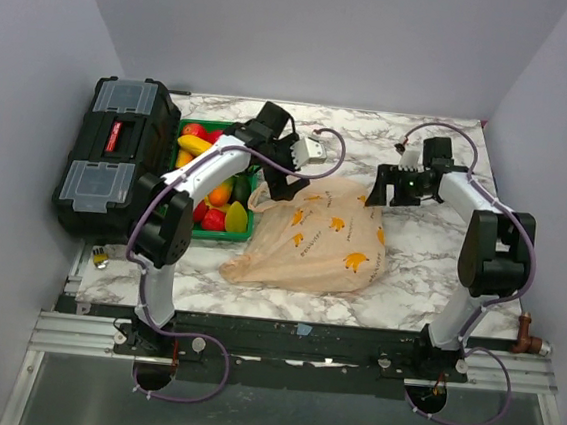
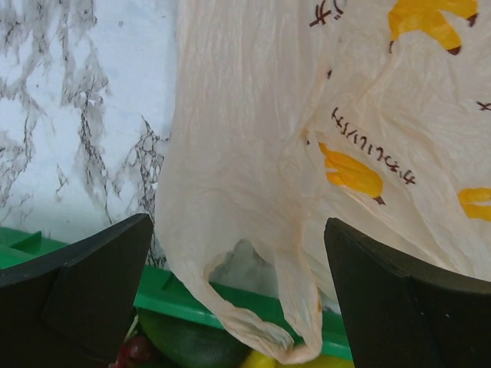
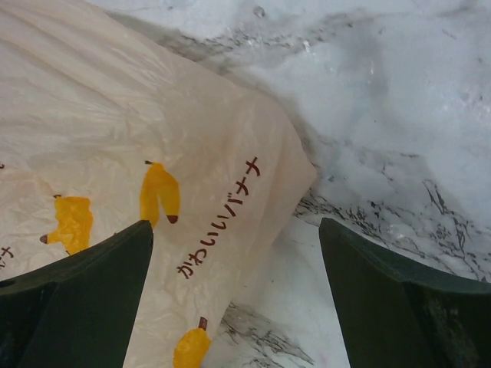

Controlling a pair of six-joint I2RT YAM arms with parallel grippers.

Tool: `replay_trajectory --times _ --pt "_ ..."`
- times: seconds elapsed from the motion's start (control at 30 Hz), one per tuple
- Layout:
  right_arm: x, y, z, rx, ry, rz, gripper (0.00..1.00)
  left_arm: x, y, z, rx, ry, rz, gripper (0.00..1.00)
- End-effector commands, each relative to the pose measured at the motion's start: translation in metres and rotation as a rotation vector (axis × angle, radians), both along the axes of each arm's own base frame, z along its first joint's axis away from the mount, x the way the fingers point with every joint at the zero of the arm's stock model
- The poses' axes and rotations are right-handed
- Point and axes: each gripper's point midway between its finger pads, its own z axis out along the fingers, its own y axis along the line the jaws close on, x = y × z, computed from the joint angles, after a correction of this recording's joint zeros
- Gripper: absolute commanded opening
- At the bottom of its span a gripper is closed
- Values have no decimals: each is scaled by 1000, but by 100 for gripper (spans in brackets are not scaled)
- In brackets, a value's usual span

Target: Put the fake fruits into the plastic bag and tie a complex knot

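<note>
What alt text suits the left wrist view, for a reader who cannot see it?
A pale peach plastic bag printed with yellow bananas dominates the frame, one handle loop drooping over the rim of a green tray. The left claw stands open at the bottom, its dark fingers either side of the loop; marble table shows at left.

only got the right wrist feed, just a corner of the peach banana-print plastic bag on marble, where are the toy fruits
observer: The glossy plastic toy fruits sit in a green rectangular tray, to the left of the thin peach plastic bag.
operator: left gripper holding anything
observer: No. The left gripper is open and empty, over the bag's far left end.
operator: bag touching the tray at all
observer: Yes. The left wrist view shows a handle loop of the bag draped over the tray's rim, above a dark green fruit.
</note>
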Motion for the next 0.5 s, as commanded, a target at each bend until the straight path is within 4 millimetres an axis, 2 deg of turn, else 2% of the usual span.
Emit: replay_trajectory --times 0.0,0.1,0.27,0.37,0.47 --pt "-6 -10 -14 32 61 -69 93 19 -6 -32 98 -37 8 97" --pt "-9 -16 -22 72 105 -105 94 19 -3 -50 152 -47 -23 76" --pt "-17 2 -34 230 202 -131 90 15 1 -62 187 -92 -81 41" --pt "-16 8 -41 278 232 -155 85 12 2 -68 211 -99 -104 32" --pt "-15 14 -48 328 261 -154 79 9 1 -73 228 -99 -121 27"
